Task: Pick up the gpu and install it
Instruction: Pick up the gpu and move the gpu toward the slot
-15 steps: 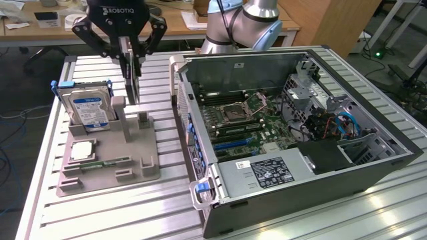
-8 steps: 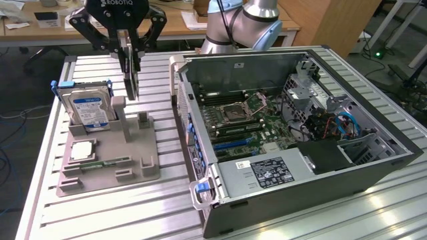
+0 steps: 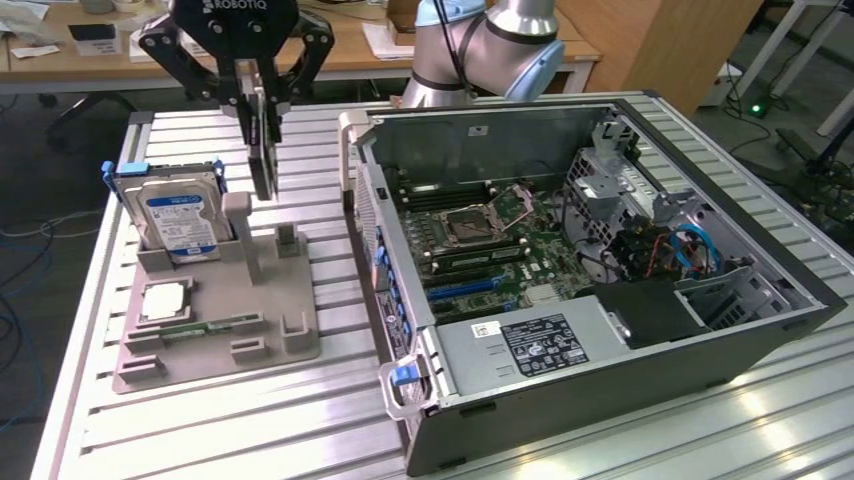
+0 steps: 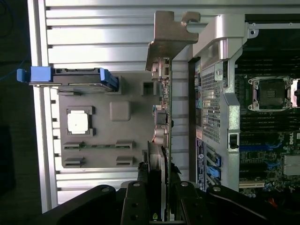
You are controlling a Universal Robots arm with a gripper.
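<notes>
My gripper (image 3: 263,125) (image 4: 159,190) was clenched on the upper edge of the gpu (image 3: 264,172) (image 4: 165,117), which hung upright and thin over the far part of the gray holder (image 3: 274,330) (image 4: 133,140).

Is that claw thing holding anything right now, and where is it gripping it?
Yes: the gripper holds the gpu, clamped by its upper edge, hanging upright above the gray holder.

The gripper (image 3: 264,128) is black, the gpu (image 3: 263,170) dark with a silvery metal end (image 4: 168,33). The hard drive (image 3: 180,215) is silver with a blue-and-white label and blue frame, its holder (image 3: 287,340) pale grey. The table (image 3: 200,430) is ribbed silver, the motherboard (image 3: 527,262) green.
</notes>
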